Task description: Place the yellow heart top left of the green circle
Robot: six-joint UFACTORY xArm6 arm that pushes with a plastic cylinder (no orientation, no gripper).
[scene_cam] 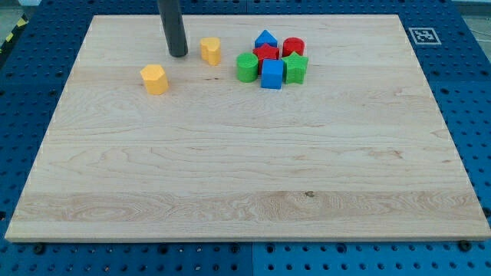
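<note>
The yellow heart (211, 50) lies near the view's top, left of a cluster of blocks. The green circle (247, 67) is the cluster's leftmost block; the heart sits up and to the left of it with a small gap between them. My tip (178, 54) rests on the board just left of the heart, a short gap apart. A second yellow block, a hexagon (154, 79), lies below and left of my tip.
The cluster holds a blue triangle (265, 38), a red star (266, 53), a red cylinder (293, 47), a blue cube (271, 74) and a green star (295, 67). A fiducial marker (423, 35) is on the blue surface just right of the wooden board's (245, 176) top right corner.
</note>
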